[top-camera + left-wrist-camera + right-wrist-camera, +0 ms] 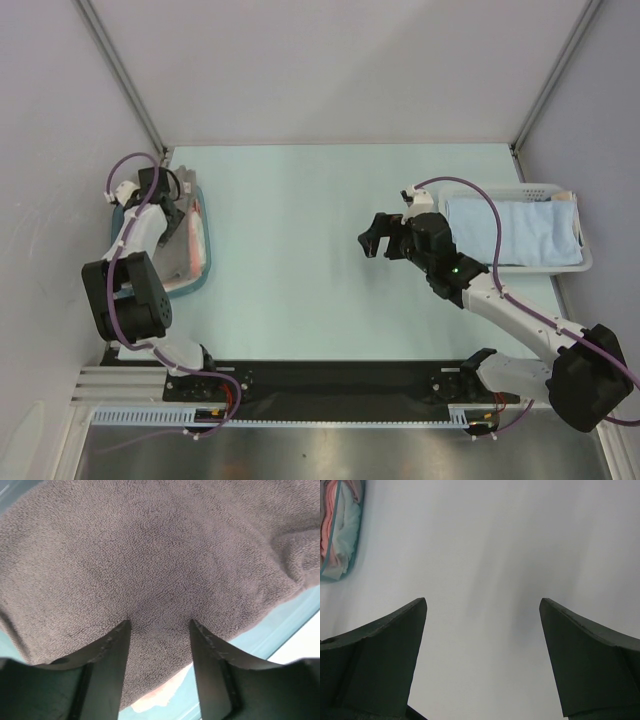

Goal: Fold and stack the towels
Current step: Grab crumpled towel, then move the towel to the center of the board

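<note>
Much of the blue tub [205, 258] at the table's [300, 220] left edge is hidden from above: the left arm hangs over it, and a grey towel shows inside, with a salmon-pink towel [197, 225] as a thin strip along its inner wall. The left wrist camera sits so close that the grey towel [160, 555] fills nearly the whole frame, its edges cut off. Its pile is dense and looped, with a rumpled fold at upper right. A sliver of pink and the tub's teal wall peek out below it.

The left gripper [159, 625] has its jaws apart – both tips pressed against the grey pile, with no fold seen pinched between them. The right gripper [378, 243] hangs over bare table near the middle, its jaws spread wide and holding nothing.

From the right wrist, a corner of the tub appears with pink cloth and a white towel [347, 527] bunched inside. A light blue towel [510, 230] lies folded flat in the white basket [585, 262] at the table's right edge – smooth and rectangular.
</note>
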`<state>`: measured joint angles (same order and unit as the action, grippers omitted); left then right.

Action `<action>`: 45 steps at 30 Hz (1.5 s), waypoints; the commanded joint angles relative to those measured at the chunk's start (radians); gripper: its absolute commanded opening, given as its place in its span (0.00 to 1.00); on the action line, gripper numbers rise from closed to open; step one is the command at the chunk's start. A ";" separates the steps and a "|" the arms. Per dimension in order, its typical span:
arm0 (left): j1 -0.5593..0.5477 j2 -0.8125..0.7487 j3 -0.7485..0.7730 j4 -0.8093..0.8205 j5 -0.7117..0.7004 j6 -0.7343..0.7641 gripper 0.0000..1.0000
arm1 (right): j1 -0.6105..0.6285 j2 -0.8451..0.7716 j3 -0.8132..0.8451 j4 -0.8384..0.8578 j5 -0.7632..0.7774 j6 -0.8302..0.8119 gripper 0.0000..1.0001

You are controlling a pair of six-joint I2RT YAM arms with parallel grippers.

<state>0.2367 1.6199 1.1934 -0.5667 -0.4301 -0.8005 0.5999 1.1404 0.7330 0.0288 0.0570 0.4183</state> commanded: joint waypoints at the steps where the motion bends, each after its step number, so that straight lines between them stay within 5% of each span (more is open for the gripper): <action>1: 0.010 0.032 0.026 0.024 0.013 0.009 0.55 | -0.006 -0.013 -0.004 0.040 -0.016 0.001 1.00; 3: 0.010 0.046 0.029 0.022 0.013 0.004 0.49 | -0.008 -0.013 -0.004 0.039 -0.016 -0.001 1.00; 8: 0.010 0.058 0.040 0.013 0.013 0.000 0.13 | -0.009 -0.016 -0.004 0.037 -0.017 -0.001 1.00; 11: 0.012 0.035 0.069 0.002 0.010 0.012 0.00 | -0.012 -0.019 -0.007 0.039 -0.017 -0.001 1.00; 31: -0.069 -0.189 0.389 -0.075 0.018 0.227 0.00 | -0.012 -0.002 -0.010 0.057 -0.031 0.000 1.00; 36: -0.229 -0.224 0.531 -0.094 0.017 0.314 0.00 | -0.014 -0.021 -0.024 0.069 -0.023 -0.012 1.00; 45: -0.684 -0.284 0.670 -0.121 -0.083 0.419 0.00 | -0.018 -0.088 -0.075 0.120 0.021 -0.032 1.00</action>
<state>-0.3603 1.3983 1.8168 -0.6987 -0.4473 -0.4492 0.5877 1.0809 0.6621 0.0860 0.0460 0.4072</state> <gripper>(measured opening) 0.011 0.995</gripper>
